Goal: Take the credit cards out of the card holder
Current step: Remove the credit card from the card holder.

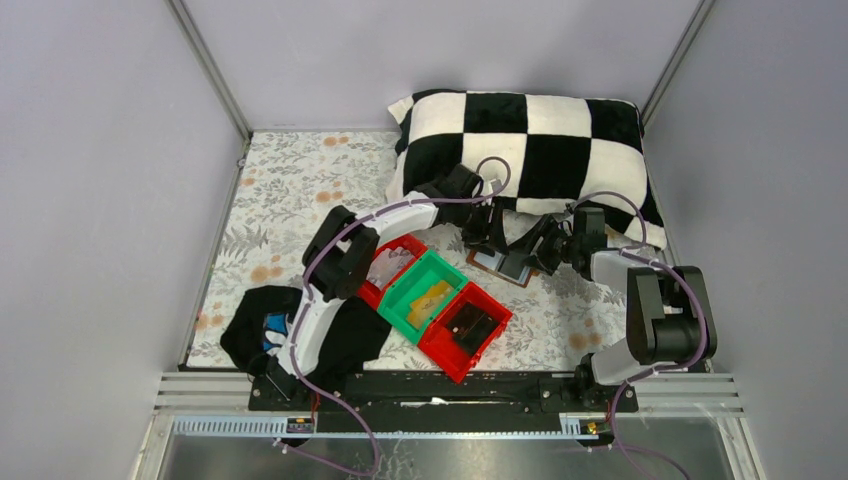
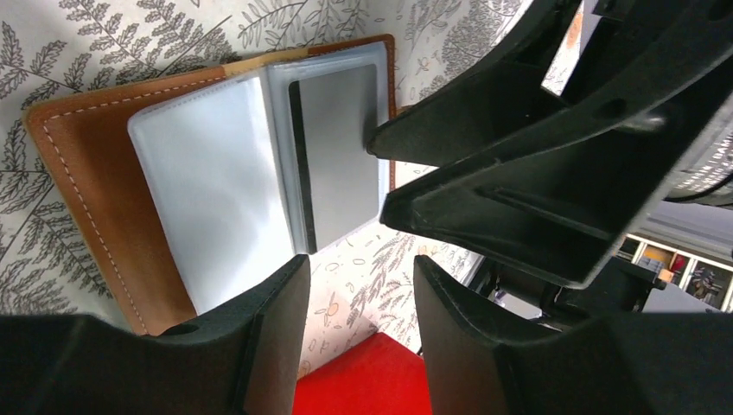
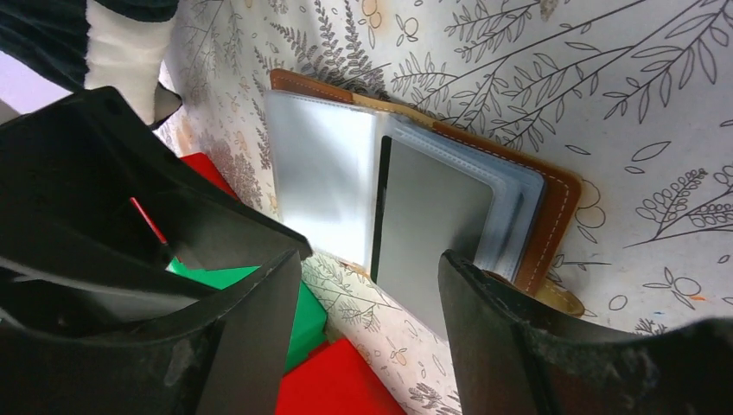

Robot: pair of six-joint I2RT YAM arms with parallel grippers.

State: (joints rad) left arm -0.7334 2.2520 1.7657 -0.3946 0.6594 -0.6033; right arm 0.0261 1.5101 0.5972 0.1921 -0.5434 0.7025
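Observation:
The card holder [image 2: 86,173] lies open on the floral tablecloth, brown leather outside, clear plastic sleeves fanned out. One grey credit card [image 2: 339,151] sits in a sleeve; the same card [image 3: 432,220] shows in the right wrist view. In the top view the card holder [image 1: 497,263] lies under both grippers, in front of the pillow. My left gripper [image 2: 359,290] is open just off the holder's edge, with nothing between its fingers. My right gripper [image 3: 372,277] is open over the card's near edge, one finger [image 3: 488,328] by the holder's stitched side. In the left wrist view its fingertips [image 2: 380,143] reach the card's edge.
Three bins stand in a diagonal row near the holder: a red bin [image 1: 393,266], a green bin [image 1: 428,290] with a yellow-tan piece, and a red bin [image 1: 465,328] with a black object. A checkered pillow [image 1: 530,145] lies behind. Black cloth [image 1: 255,330] is by the left arm's base.

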